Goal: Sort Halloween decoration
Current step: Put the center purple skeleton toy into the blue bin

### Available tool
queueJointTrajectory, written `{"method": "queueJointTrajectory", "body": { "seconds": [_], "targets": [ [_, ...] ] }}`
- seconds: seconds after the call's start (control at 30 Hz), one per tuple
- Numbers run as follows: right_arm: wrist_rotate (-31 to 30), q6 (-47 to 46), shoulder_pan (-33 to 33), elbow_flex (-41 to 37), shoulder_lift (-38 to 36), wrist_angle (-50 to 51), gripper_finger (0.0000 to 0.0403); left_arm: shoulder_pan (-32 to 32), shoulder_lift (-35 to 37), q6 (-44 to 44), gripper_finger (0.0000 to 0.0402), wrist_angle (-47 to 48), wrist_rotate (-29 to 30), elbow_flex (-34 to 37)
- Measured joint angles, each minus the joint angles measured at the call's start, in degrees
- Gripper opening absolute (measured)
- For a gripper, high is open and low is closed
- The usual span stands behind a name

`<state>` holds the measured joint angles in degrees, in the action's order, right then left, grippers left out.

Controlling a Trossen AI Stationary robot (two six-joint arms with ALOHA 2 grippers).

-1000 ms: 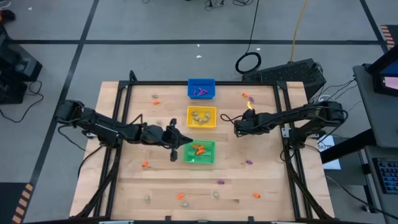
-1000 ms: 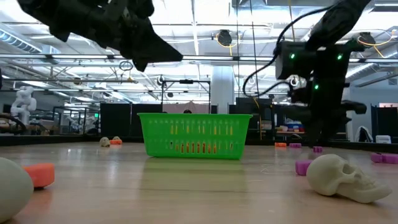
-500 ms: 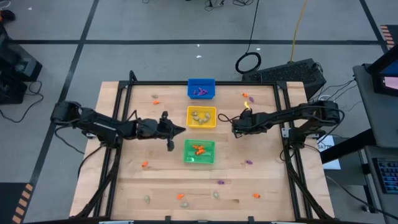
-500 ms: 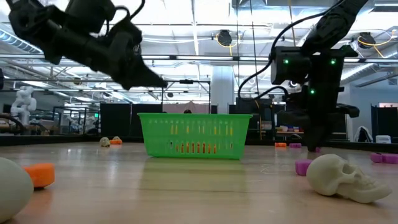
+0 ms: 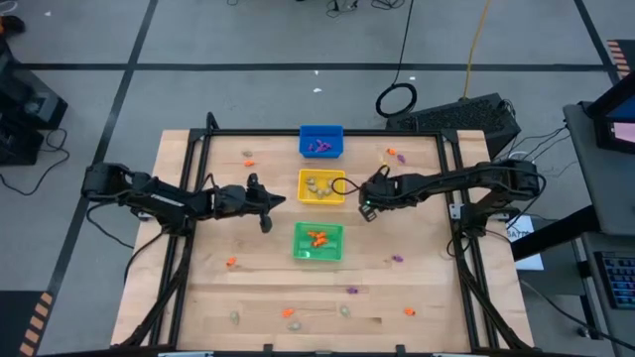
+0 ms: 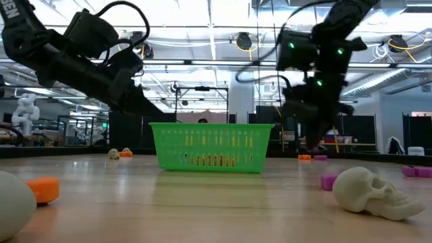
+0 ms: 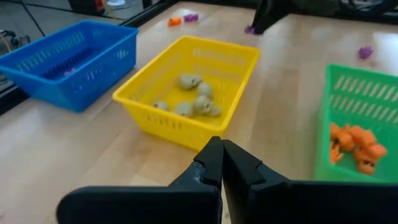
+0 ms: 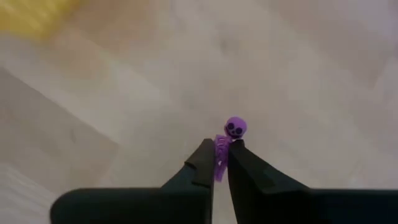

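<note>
A tiny purple skeleton [image 8: 234,127] sticks out between the fingertips of my right gripper [image 8: 221,155], which is shut on it just right of the yellow bin [image 5: 321,185]. My left gripper [image 7: 217,149] is shut and holds nothing. It hovers left of the yellow bin and beyond the green bin's [image 5: 317,241] left corner. The yellow bin holds pale skulls [image 7: 196,102], the green bin orange trinkets [image 7: 357,142], and the blue bin [image 5: 320,141] purple ones. More trinkets lie loose on the table. My right gripper pinches the purple skeleton's body [image 8: 221,151] between its two fingertips. The fingers slant steeply down from above. The round head stands out past the tips, and the skeleton is lifted clear of the table.
Loose trinkets lie around the table: orange ones [image 5: 231,262] [image 5: 407,311] [image 5: 394,154], purple ones [image 5: 349,292] [image 5: 397,258], pale ones [image 5: 235,317] [image 5: 344,310]. In the low view a pale skull [image 6: 371,192] and an orange piece [image 6: 44,189] lie near the front edge.
My left gripper has drawn back from over the green bin toward the table's left and far side, sinking a little. My right gripper has gone toward the yellow bin and shut on the purple skeleton, rolling as it went.
</note>
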<state>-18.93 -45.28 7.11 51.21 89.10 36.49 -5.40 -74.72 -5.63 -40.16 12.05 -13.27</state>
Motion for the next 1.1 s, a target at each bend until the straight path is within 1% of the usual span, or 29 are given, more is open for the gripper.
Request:
{"method": "queueJointTrajectory", "body": {
  "seconds": [0.13,0.23,0.4,0.47,0.53,0.67,0.77,0.93,1.1],
  "targets": [
    [-0.7,4.3,-0.1,4.9,-0.1,-0.1,0.0017,-0.8,0.0,0.0,0.0008,-0.2,0.0,0.9],
    [-2.7,7.9,0.5,9.0,-0.1,-0.3,0.0017,-1.0,0.0,-0.1,0.0008,-1.2,0.0,1.3],
    [-3.5,14.0,4.8,15.7,0.1,-1.8,0.0017,-1.0,0.0,-1.1,0.0008,-1.6,0.0,1.4],
    [-3.5,16.8,7.1,18.3,1.4,-2.1,0.0017,-1.0,0.0,-1.2,0.0008,-1.6,0.0,1.4],
    [-3.3,19.8,9.3,21.1,3.4,-1.2,0.0017,-1.0,0.0,-1.1,0.0008,-1.6,0.0,1.4],
    [0.7,26.8,13.9,27.3,9.3,-1.2,0.0017,-1.0,0.0,-1.2,0.0008,-1.7,0.0,1.4],
    [2.4,31.8,16.6,33.1,14.8,-0.5,0.0017,-1.0,0.0,-1.4,0.0008,-1.8,0.0,1.4],
    [3.3,38.7,20.3,41.5,23.0,-0.6,0.0017,-1.0,0.0,-1.4,0.0008,-1.8,0.0,1.4],
    [10.6,41.1,23.0,46.3,28.5,-1.4,0.0017,-1.0,0.0,-1.4,0.0008,-1.8,0.0,1.4]
  ]
}}
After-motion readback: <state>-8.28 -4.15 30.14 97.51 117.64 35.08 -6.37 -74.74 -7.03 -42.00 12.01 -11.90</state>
